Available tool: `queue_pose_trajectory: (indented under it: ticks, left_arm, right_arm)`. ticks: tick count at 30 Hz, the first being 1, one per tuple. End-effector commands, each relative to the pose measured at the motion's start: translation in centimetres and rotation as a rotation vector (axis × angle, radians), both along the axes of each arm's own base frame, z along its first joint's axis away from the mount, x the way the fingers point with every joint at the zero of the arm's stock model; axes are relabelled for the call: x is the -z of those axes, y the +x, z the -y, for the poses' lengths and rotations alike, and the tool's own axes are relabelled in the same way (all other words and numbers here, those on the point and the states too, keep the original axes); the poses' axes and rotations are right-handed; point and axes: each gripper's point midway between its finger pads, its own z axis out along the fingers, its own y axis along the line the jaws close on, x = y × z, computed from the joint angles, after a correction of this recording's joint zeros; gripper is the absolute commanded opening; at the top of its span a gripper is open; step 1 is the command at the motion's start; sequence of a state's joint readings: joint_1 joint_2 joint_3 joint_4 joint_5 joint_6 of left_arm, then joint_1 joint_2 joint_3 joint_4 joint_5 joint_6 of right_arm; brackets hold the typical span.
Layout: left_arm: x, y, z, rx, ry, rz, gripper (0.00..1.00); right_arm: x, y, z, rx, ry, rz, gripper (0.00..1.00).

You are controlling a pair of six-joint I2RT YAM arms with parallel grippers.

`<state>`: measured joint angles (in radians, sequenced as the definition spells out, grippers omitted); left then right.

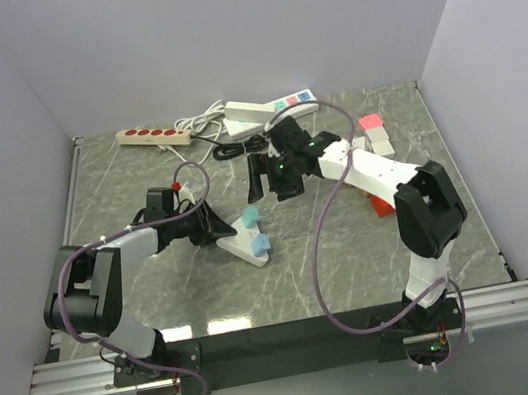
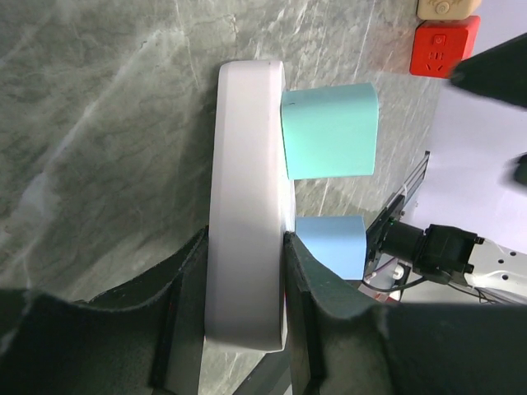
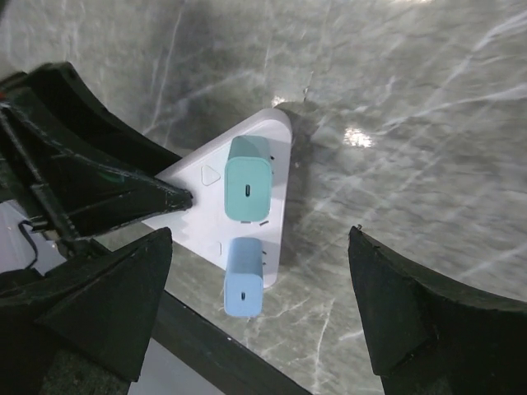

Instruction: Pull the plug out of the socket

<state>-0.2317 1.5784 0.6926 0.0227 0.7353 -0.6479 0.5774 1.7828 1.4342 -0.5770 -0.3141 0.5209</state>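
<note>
A small white power strip [image 1: 242,241] lies on the marble table with a teal adapter [image 1: 250,219] and a blue adapter [image 1: 262,245] plugged into it. My left gripper [image 1: 216,228] is shut on the strip's end; in the left wrist view its jaws press both sides of the strip [image 2: 247,206], with the teal [image 2: 329,130] and blue [image 2: 331,244] adapters beyond. My right gripper [image 1: 265,175] is open and empty, hovering above the strip [image 3: 276,144], over the teal adapter and near the blue one. A thin black cord [image 1: 234,149] lies at the back; I cannot make out a black plug.
A beige strip with red sockets [image 1: 154,135] and a longer white strip [image 1: 269,107] lie at the back with a white cord. Pink [image 1: 370,124], white [image 1: 381,144] and red [image 1: 382,203] blocks sit at the right. Grey walls enclose three sides.
</note>
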Motion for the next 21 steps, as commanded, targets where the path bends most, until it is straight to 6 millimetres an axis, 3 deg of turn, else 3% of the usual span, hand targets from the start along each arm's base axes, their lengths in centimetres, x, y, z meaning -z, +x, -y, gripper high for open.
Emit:
queue_pose_trajectory:
  ticks: [1, 8, 11, 15, 21]
  left_arm:
    - [0.0, -0.1, 0.1, -0.004, 0.033, 0.004, 0.01]
    - [0.1, -0.5, 0.3, 0.000, 0.029, -0.008, 0.01]
    - [-0.4, 0.0, 0.5, 0.000, 0.019, 0.021, 0.01]
    - [-0.4, 0.0, 0.5, -0.002, 0.017, 0.024, 0.01]
    - [-0.4, -0.3, 0.5, -0.004, 0.011, 0.026, 0.01]
  right_arm:
    - [0.9, 0.2, -2.0, -0.020, 0.000, 0.016, 0.93]
    - [3.7, -0.9, -4.4, -0.078, 0.005, -0.047, 0.79]
    - [4.1, -1.0, -5.1, -0.091, 0.030, -0.065, 0.68]
    - [4.1, -1.1, -6.0, -0.114, 0.062, -0.081, 0.36]
    - [5.2, -1.9, -6.5, -0.157, 0.075, -0.143, 0.07]
